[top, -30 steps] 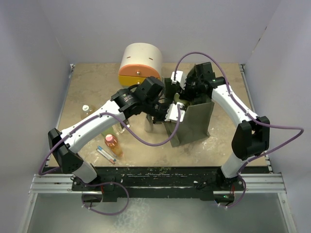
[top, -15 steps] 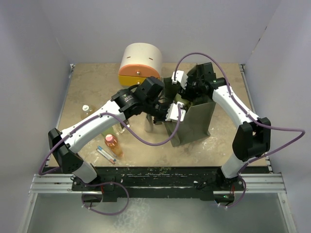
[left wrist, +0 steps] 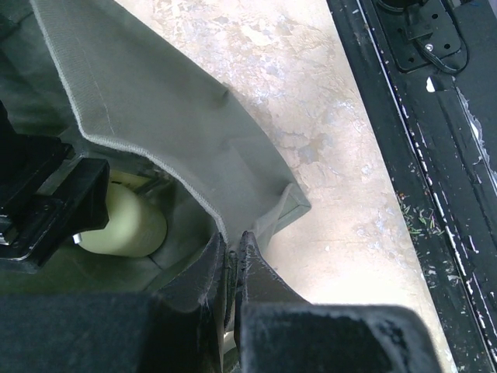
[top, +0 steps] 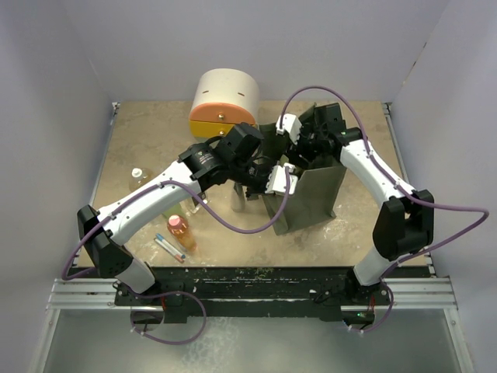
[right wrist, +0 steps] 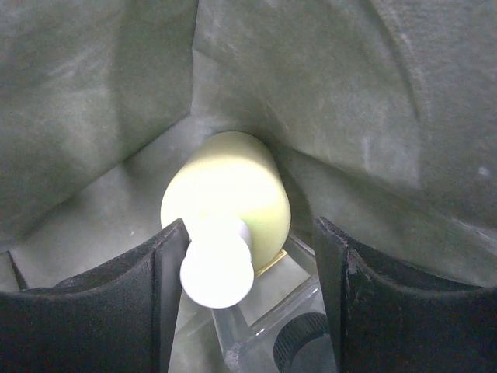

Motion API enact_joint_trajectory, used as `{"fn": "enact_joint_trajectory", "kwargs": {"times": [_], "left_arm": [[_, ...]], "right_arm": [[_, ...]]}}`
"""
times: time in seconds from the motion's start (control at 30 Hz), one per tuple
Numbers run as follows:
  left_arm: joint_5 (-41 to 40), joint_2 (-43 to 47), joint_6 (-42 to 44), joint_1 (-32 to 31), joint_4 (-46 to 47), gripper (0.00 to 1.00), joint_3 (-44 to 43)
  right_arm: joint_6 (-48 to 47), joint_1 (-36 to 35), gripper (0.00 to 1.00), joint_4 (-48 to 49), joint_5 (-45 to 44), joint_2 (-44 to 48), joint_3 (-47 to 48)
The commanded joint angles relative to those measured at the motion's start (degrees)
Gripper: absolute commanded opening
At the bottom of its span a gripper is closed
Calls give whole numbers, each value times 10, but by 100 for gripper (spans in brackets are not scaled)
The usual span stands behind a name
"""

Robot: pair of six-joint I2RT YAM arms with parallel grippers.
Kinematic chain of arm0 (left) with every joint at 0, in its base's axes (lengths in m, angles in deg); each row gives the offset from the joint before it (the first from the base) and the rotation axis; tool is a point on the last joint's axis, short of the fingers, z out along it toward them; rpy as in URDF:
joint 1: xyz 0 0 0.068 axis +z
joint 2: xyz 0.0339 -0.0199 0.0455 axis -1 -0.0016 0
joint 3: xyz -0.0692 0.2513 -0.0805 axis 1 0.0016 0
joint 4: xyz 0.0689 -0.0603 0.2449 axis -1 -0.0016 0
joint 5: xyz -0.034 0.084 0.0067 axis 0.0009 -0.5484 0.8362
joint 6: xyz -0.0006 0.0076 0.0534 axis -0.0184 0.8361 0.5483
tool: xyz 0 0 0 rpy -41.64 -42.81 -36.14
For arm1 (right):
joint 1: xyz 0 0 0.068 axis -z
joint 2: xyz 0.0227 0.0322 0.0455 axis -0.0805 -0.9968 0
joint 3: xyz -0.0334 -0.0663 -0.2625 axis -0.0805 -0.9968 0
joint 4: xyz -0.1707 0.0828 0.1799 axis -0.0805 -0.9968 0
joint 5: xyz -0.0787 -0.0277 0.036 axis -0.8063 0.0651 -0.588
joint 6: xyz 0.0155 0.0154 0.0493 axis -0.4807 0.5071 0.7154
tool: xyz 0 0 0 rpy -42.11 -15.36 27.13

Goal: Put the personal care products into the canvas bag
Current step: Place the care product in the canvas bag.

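Close to my side of the table (top: 140,140) lie a slim grey bottle (top: 169,249) and an orange bottle (top: 180,231) with a pink cap. They are not packed yet. Both look small and light. I think they are smooth and may slip or roll, so I would hold each one around its middle, not by the cap.

A bit further out, my left gripper (left wrist: 235,245) is shut tight on the rim of the canvas bag (left wrist: 155,101). The bag is soft and floppy. It bends and folds, so I think pinching the rim is the best way to hold its mouth open.

Further in, my right gripper (right wrist: 250,225) is down inside the bag. Its fingers are spread apart and hold nothing. The pale green bottle (right wrist: 233,190) with the white pump lies on its side at the bottom of the bag, between my fingers. It looks hard and round. Its fat middle is the best place to grab it, because the pump is thin and could snap. Beside it is a clear bottle (right wrist: 299,342) with a black cap.

Farthest away, behind the bag, sits the round drawer unit (top: 225,97).

I cannot read any words or labels on anything.
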Motion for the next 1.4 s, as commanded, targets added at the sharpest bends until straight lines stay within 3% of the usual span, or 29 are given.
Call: {"fn": "enact_joint_trajectory", "kwargs": {"times": [0.0, 0.17, 0.4, 0.5, 0.63, 0.9, 1.07, 1.37], "left_arm": [[-14, 5, 3, -2, -13, 0, -15], [-7, 7, 29, -2, -26, 0, -24], [-9, 0, 46, -2, -24, 0, -28], [-9, 0, 42, -2, -20, 0, -33], [-14, 1, 38, -1, -15, 0, -27], [-34, 11, 18, -2, 8, 2, -2], [-36, 14, 5, -2, 19, 15, 4], [-47, 30, -14, -2, 11, 51, -13]], "right_arm": [[34, 5, 66, 43, 22, 46, 30], [65, 5, 61, 60, 15, 41, 28], [114, 5, 38, 65, 32, 39, 22], [125, 5, 33, 69, 30, 46, 18], [126, 5, 35, 74, 25, 51, 13], [133, 4, 54, 26, 71, 61, 51], [140, 4, 57, -4, 116, 76, 72], [180, 4, 60, -13, 134, 133, 84]]}}
